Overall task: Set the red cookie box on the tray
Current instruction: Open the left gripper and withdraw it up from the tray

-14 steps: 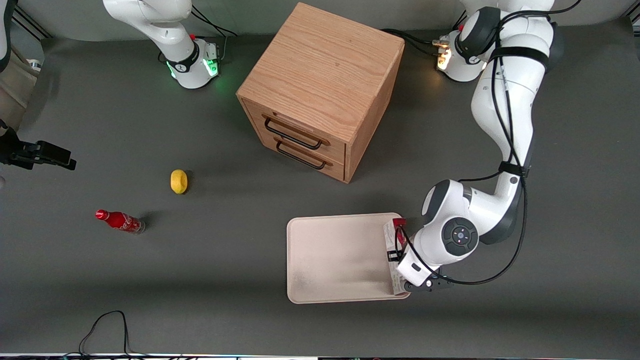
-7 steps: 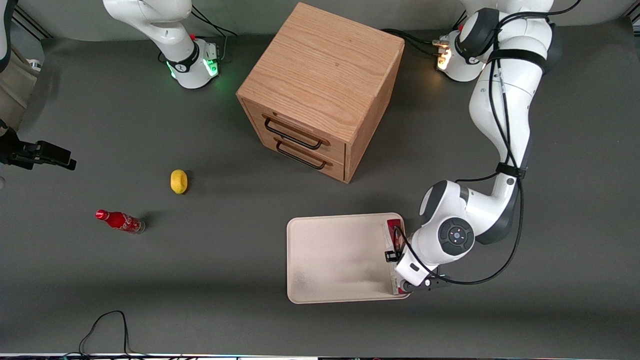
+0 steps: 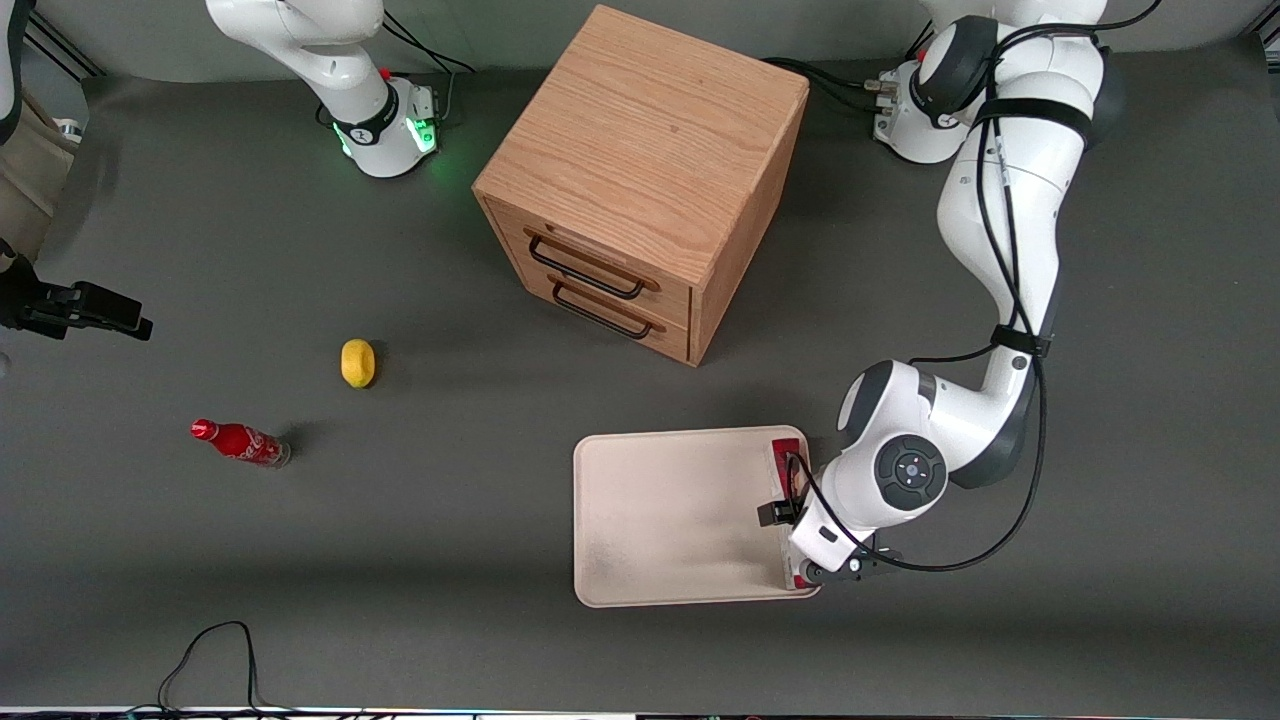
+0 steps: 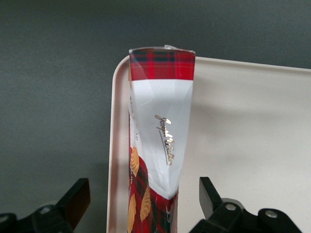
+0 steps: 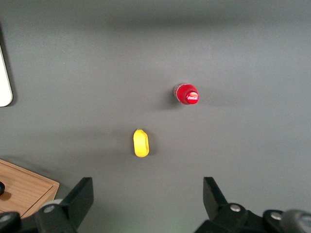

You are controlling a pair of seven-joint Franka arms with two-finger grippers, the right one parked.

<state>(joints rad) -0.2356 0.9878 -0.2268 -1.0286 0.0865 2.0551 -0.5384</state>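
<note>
Front view first: the gripper (image 3: 800, 545) is sitting over the edge of the tray (image 3: 670, 515) at the working arm's end, and compared with a second ago one dark finger (image 3: 770, 514) is now poking out further over the tray, so the fingers are spreading apart. The red cookie box (image 3: 785, 455) is showing less white than before and more red, lying along that same tray edge, but the wrist is covering most of it, so only the end nearest the wooden drawer cabinet (image 3: 640, 180) and a sliver at the near end are peeking out. The yellow lemon (image 3: 357, 362) and the small red soda bottle (image 3: 238, 441) are sitting well apart from all this, toward the parked arm's end, same spots as earlier. Left wrist view: this one is showing what the front view is hiding, the box (image 4: 158, 145) standing between the two fingers (image 4: 73, 201), gaps on both sides, not pinched, and sitting on the tray (image 4: 252, 145) right by its rim. Its lower end is getting cut off by the frame. Right wrist view: just the lemon (image 5: 141, 142), the bottle (image 5: 187, 93) seen cap-on, a cabinet corner (image 5: 22, 191) and a sliver of tray (image 5: 5, 82).
</note>
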